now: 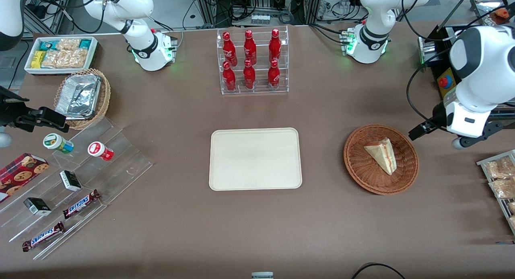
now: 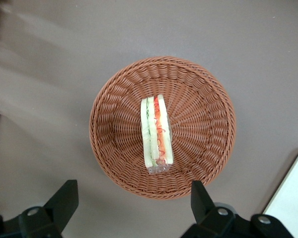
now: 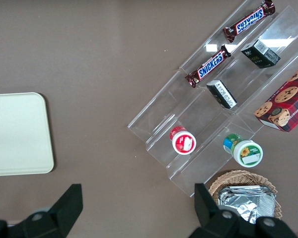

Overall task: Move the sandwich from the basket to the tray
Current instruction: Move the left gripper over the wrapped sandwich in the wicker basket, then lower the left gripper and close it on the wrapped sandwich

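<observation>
The sandwich (image 1: 382, 155) (image 2: 157, 131), a cream wedge with a red and green filling stripe, lies in the round reddish-brown wicker basket (image 1: 358, 170) (image 2: 114, 148). My left gripper (image 1: 436, 138) (image 2: 134, 191) hangs open and holds nothing. It is raised above the table just off the basket's rim, toward the working arm's end. Its black fingers (image 2: 64, 198) stand wide apart, clear of the basket. The cream-beige tray (image 1: 255, 158) (image 2: 293, 198) (image 3: 15, 134) lies bare at the table's middle, beside the basket.
A clear rack of red bottles (image 1: 252, 62) stands farther from the front camera than the tray. A metal rack of snack bags (image 1: 501, 182) sits near the basket at the working arm's end. A stepped clear stand with snacks (image 1: 72, 178), a tan basket with foil container (image 1: 82, 96) and a white bin (image 1: 60, 54) lie toward the parked arm's end.
</observation>
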`<action>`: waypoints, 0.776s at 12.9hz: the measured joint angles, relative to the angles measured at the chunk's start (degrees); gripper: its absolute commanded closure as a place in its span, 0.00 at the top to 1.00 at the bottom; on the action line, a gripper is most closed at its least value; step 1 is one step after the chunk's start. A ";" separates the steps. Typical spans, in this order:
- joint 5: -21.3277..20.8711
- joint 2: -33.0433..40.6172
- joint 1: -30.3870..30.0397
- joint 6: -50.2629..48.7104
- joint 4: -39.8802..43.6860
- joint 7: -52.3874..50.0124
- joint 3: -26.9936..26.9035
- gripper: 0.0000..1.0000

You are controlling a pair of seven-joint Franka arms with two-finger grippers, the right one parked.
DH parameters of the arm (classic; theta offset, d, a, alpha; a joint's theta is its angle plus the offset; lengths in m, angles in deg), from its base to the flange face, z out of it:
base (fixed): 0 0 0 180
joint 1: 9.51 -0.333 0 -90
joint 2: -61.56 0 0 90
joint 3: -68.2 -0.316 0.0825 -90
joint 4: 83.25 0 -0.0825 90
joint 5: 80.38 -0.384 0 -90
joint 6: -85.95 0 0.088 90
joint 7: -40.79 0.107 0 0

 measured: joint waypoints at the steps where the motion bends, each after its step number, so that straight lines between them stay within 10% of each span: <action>1: 0.00 -0.53 0.03 0.14 -0.66 -0.22 0.02 1.00; 10: 0.16 -12.06 1.44 6.83 -1.54 -4.65 0.47 1.00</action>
